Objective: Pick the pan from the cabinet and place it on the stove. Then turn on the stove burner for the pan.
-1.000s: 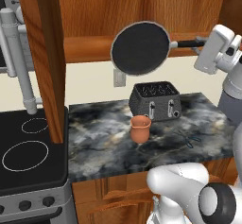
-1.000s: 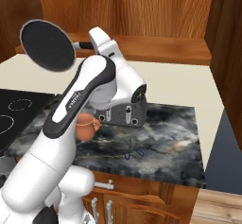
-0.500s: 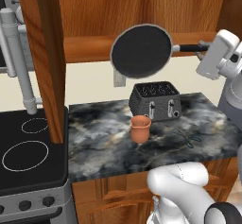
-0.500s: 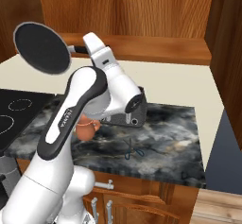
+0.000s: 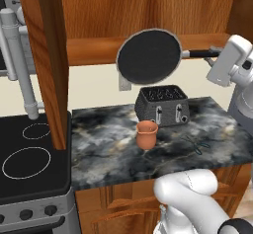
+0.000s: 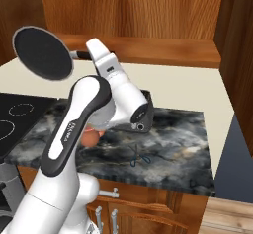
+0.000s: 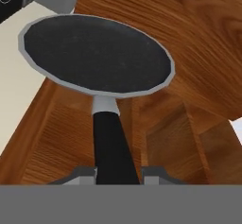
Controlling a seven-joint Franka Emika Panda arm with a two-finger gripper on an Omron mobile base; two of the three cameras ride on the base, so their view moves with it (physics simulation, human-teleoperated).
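The cabinet (image 5: 148, 25) spans the top of the left base view, its open door (image 5: 47, 55) standing edge-on at the left with the shelf bare behind it; below lies the dark marbled counter (image 5: 207, 139), and left of that the stove (image 5: 29, 178), black glass with white rings, the largest burner (image 5: 25, 162) at its near left and knobs (image 5: 37, 212) along the grey front; the toaster (image 5: 162, 105) stands at the back of the counter, a small brown cup (image 5: 147, 134) just in front of it, and scissors (image 5: 195, 143) lie flat to the right. The pan (image 5: 149, 57) is in the air above the toaster, in front of the cabinet shelf, tipped on edge so its dark round face shows, handle (image 5: 200, 54) running level to the right; the gripper (image 7: 118, 173) is pinched on the handle's end, one finger (image 7: 82, 173) on each side, the pan stretching away from it in the hand view.
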